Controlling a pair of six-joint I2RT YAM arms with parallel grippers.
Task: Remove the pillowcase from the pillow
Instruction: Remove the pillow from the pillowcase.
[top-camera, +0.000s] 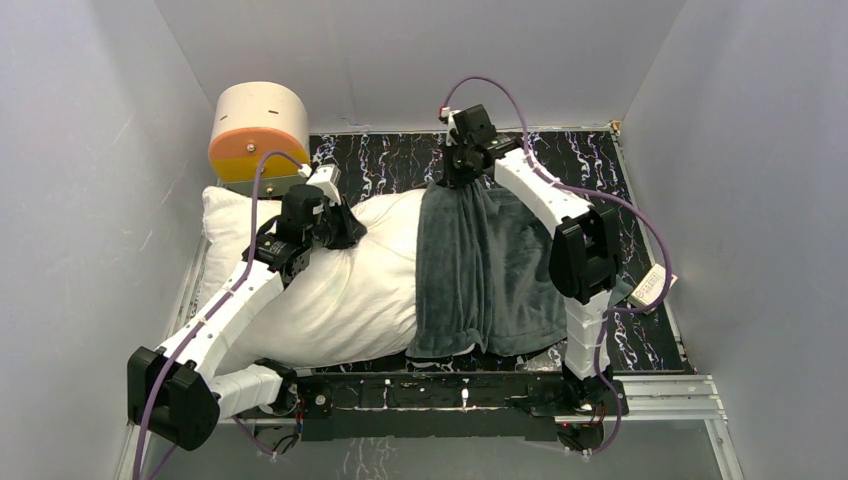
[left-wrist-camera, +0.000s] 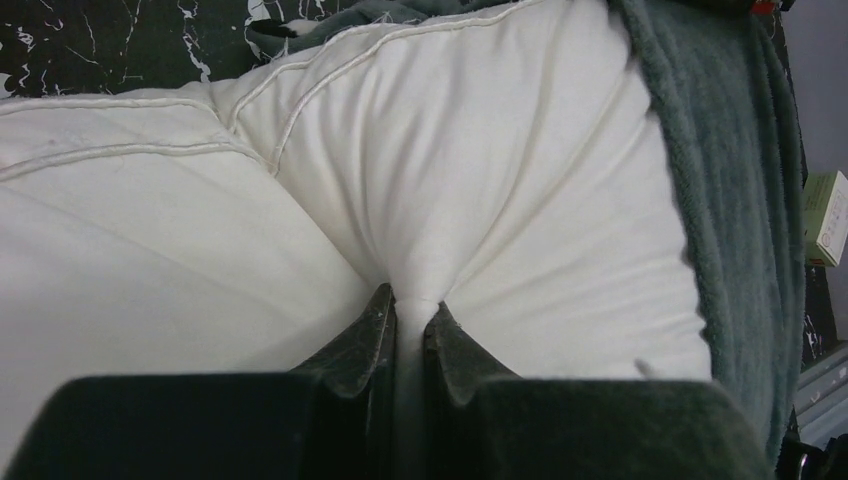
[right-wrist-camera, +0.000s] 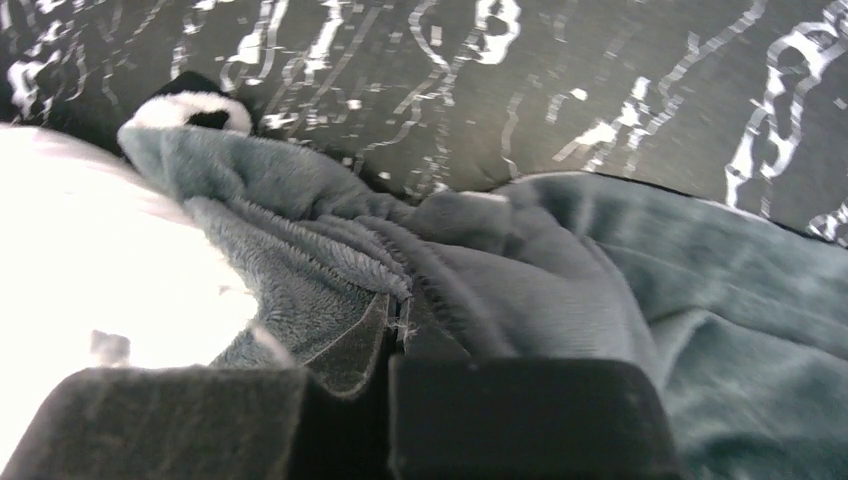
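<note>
The top view is lit evenly and softly from above and is sharp, with only weak shadows, while in the right wrist view the pillow (right-wrist-camera: 90, 260) is burnt out to pure white and the near pillowcase (right-wrist-camera: 600, 300) looks slightly blurred.

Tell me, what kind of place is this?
Probably a lab's robot test booth: plain white walls box in a table, and two arms on a metal rail handle a pillow.

Overhead, two wrist close-ups on pillow (top-camera: 340, 290)
</note>
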